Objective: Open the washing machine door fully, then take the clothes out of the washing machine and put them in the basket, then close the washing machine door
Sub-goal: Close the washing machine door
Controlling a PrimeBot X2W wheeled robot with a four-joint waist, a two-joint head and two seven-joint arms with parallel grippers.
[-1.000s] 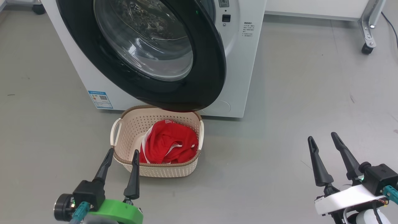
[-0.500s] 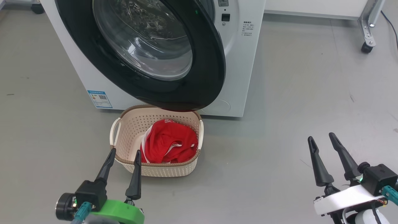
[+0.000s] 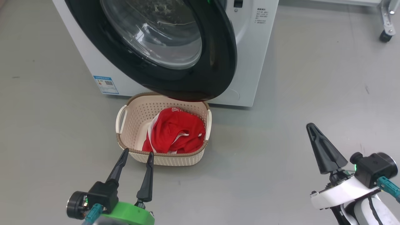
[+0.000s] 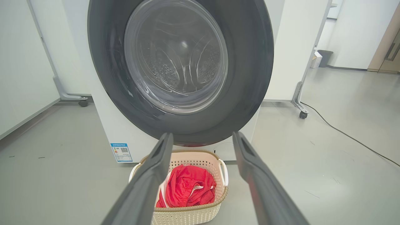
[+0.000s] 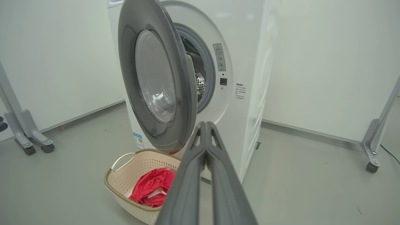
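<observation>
Red clothes (image 3: 175, 131) bunched inside cream basket (image 3: 162, 158), lower centre of head frame, on grey floor (image 3: 281, 125). Black washing machine door (image 3: 222, 56) swung open at top centre, lower edge overhanging basket's far rim. White washing machine (image 3: 253, 62) behind, upper right of door; steel drum (image 5: 200, 84) glimpsed past door in right wrist frame. At lower left, left gripper (image 3: 138, 152): jaws spread, holding nothing, tips near basket's near rim. At lower right, right gripper (image 3: 310, 126): jaws pressed together, pinching nothing, well apart from basket.
</observation>
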